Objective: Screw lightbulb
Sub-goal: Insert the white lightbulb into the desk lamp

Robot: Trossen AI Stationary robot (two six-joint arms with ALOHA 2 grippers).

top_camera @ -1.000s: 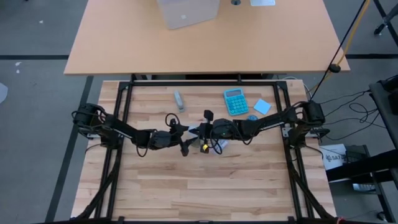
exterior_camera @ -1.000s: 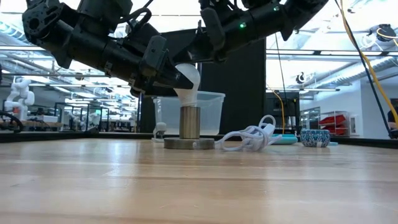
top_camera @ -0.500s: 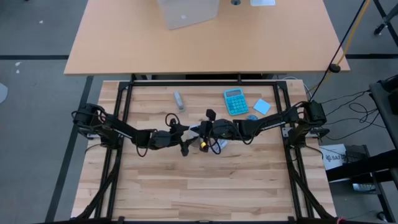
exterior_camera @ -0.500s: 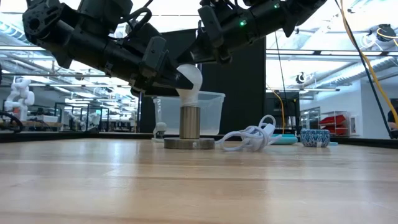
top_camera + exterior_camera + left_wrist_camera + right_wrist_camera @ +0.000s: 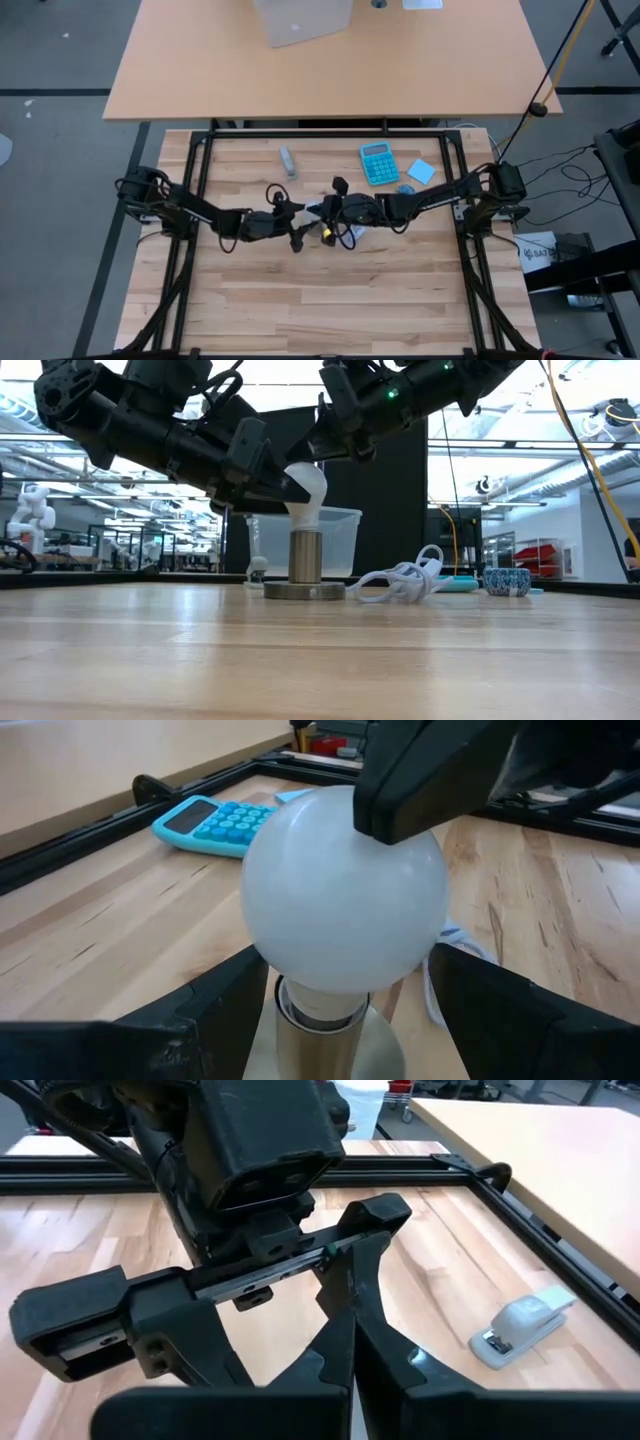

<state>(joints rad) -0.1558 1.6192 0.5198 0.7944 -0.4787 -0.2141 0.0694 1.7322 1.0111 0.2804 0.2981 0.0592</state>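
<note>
Lightbulb upright in socket; left gripper spread wide around its neck; right gripper closed, fingertips on bulb's top.

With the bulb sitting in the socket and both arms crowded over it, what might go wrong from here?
1. The shut right end effector presses on the lightbulb; a sideways push could tilt it in the socket base.
2. The left end effector straddles the lightbulb; the two arms could collide.
3. The white cable beside the base might snag.
</note>
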